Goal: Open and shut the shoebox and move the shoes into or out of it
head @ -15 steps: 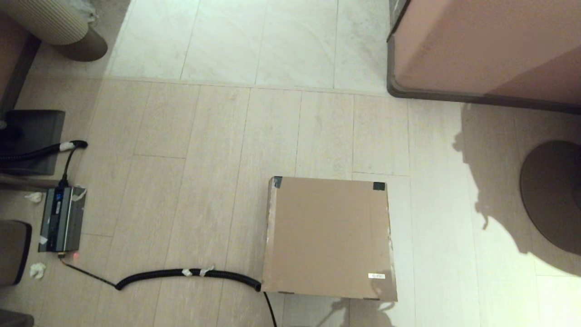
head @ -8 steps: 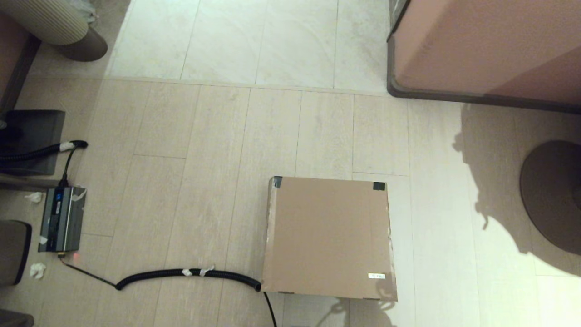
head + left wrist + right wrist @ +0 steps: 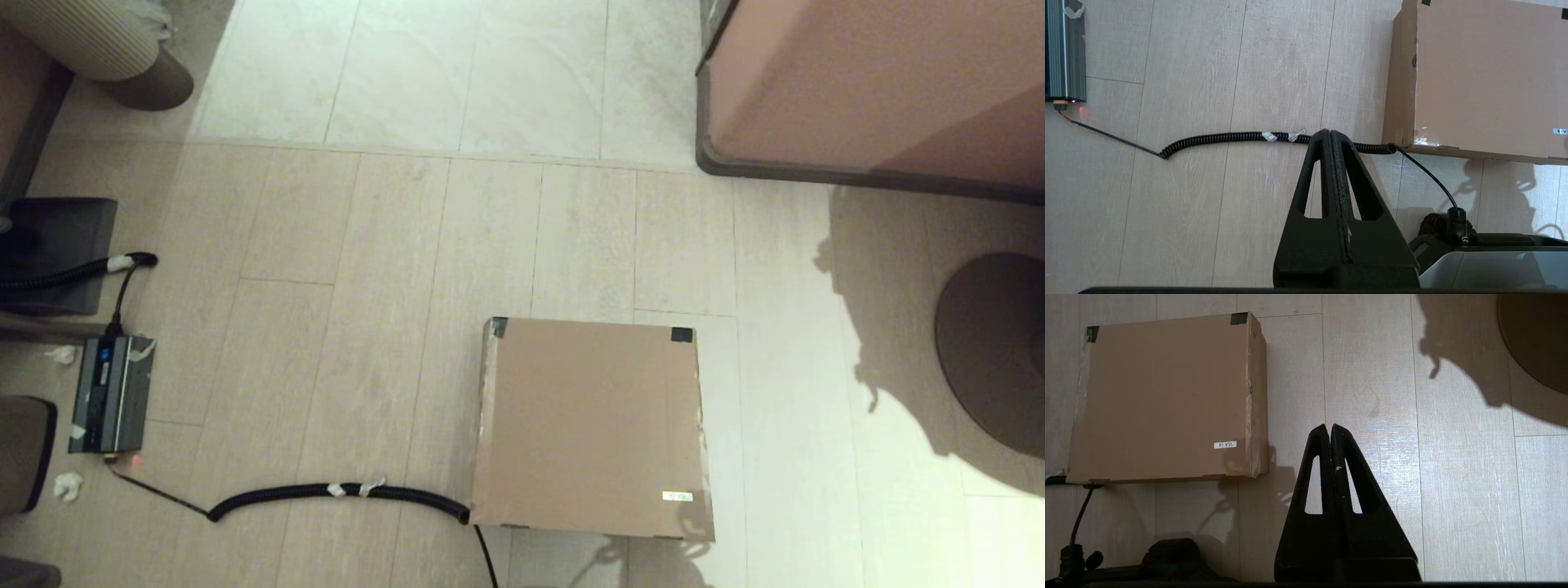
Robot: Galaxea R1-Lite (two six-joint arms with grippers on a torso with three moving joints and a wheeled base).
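Observation:
The brown cardboard shoebox [image 3: 589, 426] sits on the floor with its lid down, black tape on its two far corners and a small white label [image 3: 677, 496] near its front right corner. The shoes are hidden. Neither arm shows in the head view. My left gripper [image 3: 1329, 131] hangs shut and empty above the floor, to the left of the shoebox [image 3: 1486, 77]. My right gripper [image 3: 1329, 426] is also shut and empty, above bare floor to the right of the shoebox [image 3: 1163, 400].
A black coiled cable [image 3: 343, 492] runs along the floor from a grey power unit [image 3: 110, 394] to the box's front left corner. A large pinkish-brown furniture block [image 3: 882, 90] stands at the back right. A round dark base [image 3: 992, 351] lies at the right.

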